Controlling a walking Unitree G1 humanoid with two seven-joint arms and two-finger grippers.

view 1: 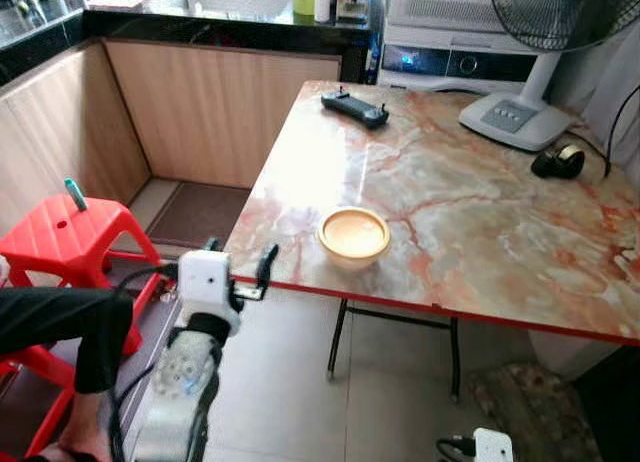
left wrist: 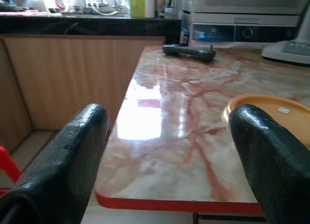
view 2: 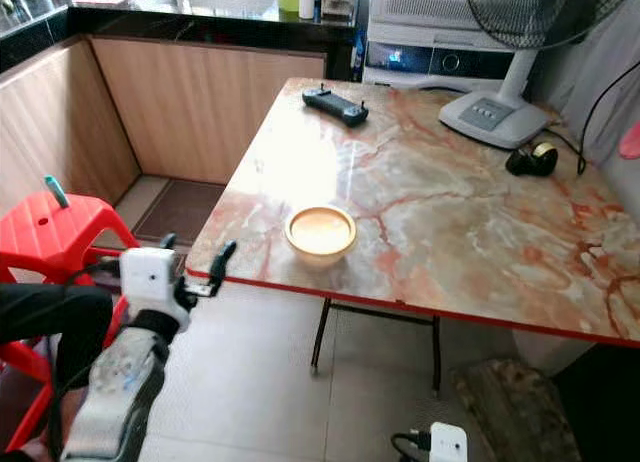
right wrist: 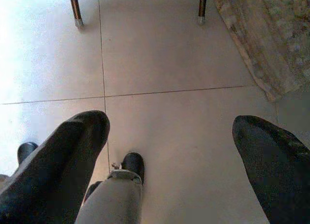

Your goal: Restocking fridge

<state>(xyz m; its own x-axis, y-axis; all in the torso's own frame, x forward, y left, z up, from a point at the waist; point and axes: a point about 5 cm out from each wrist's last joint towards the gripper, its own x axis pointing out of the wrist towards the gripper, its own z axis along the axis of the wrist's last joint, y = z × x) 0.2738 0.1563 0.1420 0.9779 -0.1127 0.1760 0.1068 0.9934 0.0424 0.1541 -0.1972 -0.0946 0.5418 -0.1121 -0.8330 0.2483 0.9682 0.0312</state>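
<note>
Left gripper (view 1: pixel 238 267) of mine hovers wide apart at the tabletop's (view 1: pixel 480 222) red edge, near the yellow bowl (view 1: pixel 354 236); my right gripper (right wrist: pixel 169 151) hangs spread over the floor.

The right gripper (right wrist: pixel 169 151) hangs above a pale tiled floor (right wrist: pixel 164 54), its two long black fingers (right wrist: pixel 63 161) spread wide apart with nothing between them. Below stand the robot's grey leg and black foot (right wrist: pixel 131 166). Two thin dark metal table legs (right wrist: pixel 75 8) stand farther off, beside a frayed beige patterned rug (right wrist: pixel 271 35).
</note>
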